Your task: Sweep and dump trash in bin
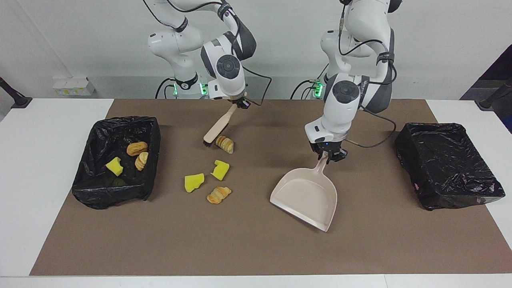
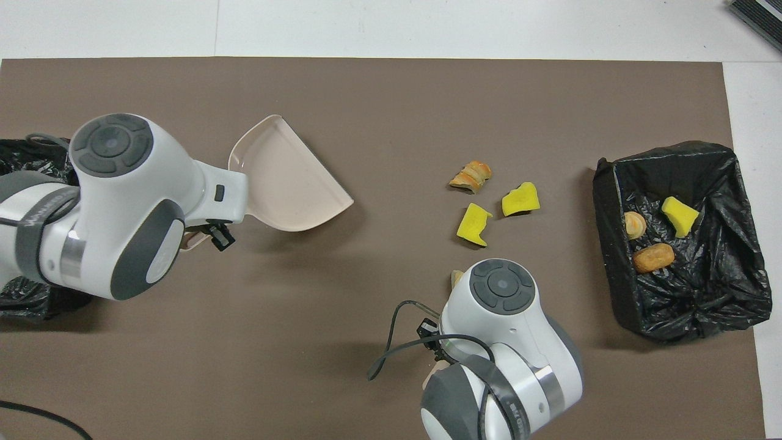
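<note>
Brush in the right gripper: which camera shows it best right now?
The facing view. There the whole brush shows, slanting down from the right gripper to its bristles beside a bread piece. In the overhead view the right arm covers nearly all of it; only the handle's end peeks out.

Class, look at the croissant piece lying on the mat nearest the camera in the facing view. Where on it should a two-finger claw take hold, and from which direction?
Grip the croissant piece across its narrow width, near the middle, coming straight down from above. It lies flat and elongated on the brown mat, apart from the two yellow sponge chunks, so there looks to be room for fingers on both long sides. Its ridged crust may crush, so close gently.
</note>
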